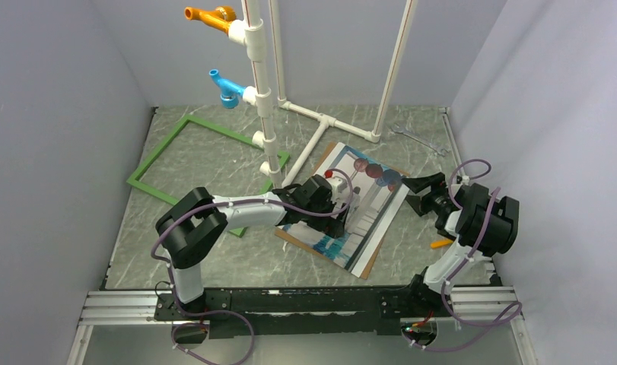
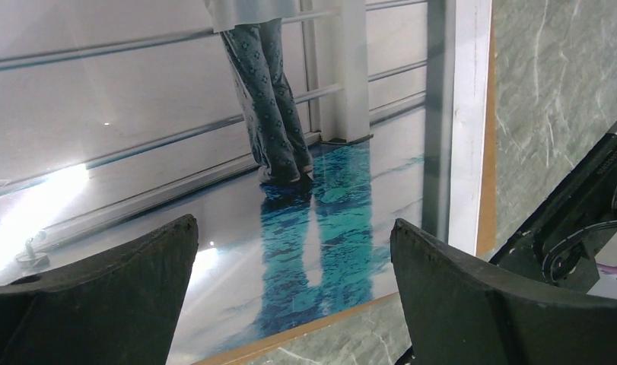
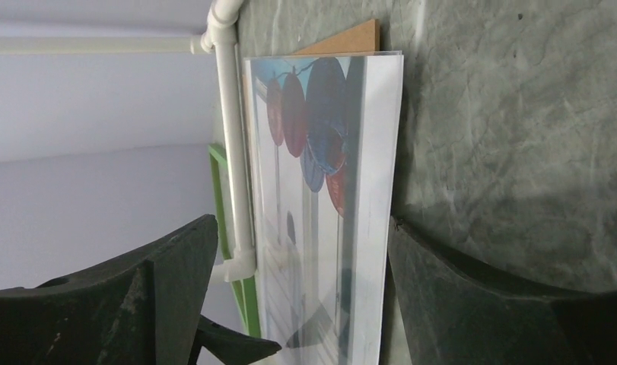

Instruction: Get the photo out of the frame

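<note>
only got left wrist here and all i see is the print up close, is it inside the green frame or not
Observer: No. The frame lies on the table left of the photo, apart from it.
Operator: ok whats the brown strip along its edge
Observer: A brown backing board; the photo lies on it.
Operator: wheres the right arm
Observer: The right gripper is at the photo's right side, jaws open.
</note>
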Action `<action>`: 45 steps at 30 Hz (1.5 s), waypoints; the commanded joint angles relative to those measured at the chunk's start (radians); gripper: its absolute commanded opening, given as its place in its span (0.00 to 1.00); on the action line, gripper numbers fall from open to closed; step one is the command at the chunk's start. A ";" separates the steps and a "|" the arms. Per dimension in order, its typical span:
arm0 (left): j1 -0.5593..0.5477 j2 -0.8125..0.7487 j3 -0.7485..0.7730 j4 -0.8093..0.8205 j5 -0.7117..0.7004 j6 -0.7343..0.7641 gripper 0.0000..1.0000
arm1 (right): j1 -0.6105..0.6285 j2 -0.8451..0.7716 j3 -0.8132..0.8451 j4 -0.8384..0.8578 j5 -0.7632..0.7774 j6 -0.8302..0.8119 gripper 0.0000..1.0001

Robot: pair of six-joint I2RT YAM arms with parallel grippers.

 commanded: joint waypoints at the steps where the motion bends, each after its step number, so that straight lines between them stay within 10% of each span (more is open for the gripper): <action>1: -0.001 0.003 0.039 0.026 0.037 0.010 0.99 | 0.004 0.053 -0.023 0.108 -0.004 0.023 0.81; 17: -0.179 -0.005 0.134 -0.065 -0.183 0.165 0.99 | 0.002 0.007 -0.027 0.129 -0.055 0.096 0.01; 30: -0.434 0.031 0.198 -0.183 -0.507 0.279 0.99 | -0.001 -0.103 0.022 -0.174 -0.042 0.032 0.00; 45: -0.554 0.108 0.235 -0.331 -0.665 0.253 0.99 | -0.001 -0.084 0.009 -0.141 -0.065 0.043 0.00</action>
